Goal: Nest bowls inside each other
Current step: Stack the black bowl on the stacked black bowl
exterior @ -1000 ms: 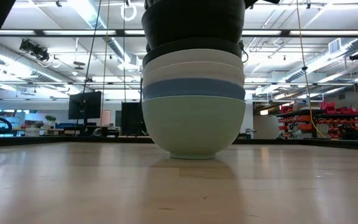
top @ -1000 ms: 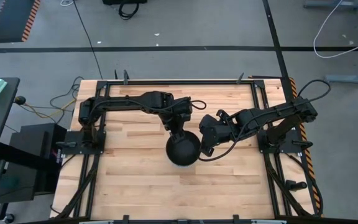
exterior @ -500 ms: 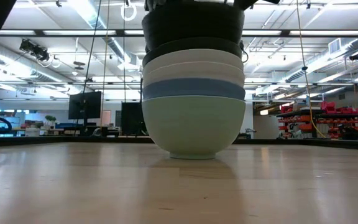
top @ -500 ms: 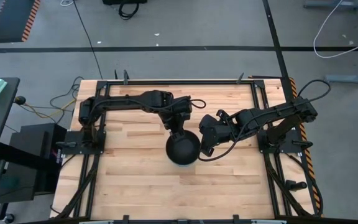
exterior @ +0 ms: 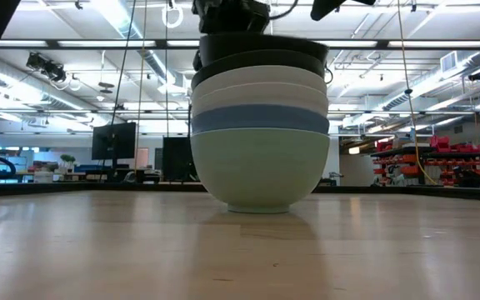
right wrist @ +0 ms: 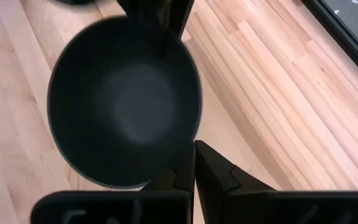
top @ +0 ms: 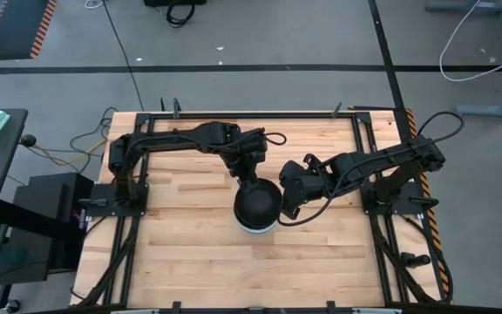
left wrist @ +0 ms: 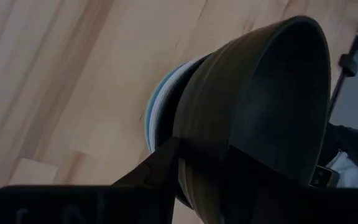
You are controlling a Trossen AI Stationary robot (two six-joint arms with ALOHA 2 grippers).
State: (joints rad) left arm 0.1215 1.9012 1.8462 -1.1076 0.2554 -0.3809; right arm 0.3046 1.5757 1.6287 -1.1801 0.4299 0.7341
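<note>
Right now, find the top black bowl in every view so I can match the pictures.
High view: top black bowl at table centre.
Low view: top of the stack, upper centre.
Left wrist view: fills the right half.
Right wrist view: left of centre.
Shared landmark: the left tool at its far rim.

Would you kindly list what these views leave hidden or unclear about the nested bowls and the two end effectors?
- Lower bowls: in the high view the top black bowl covers the stack; only a pale rim shows.
- Left end effector: in the low view the top edge cuts it off.
- Right end effector: its fingers look closed beside the rim, but contact with the black bowl cannot be told.
- Bowl count: in the low view the upper dark bands merge.
</note>
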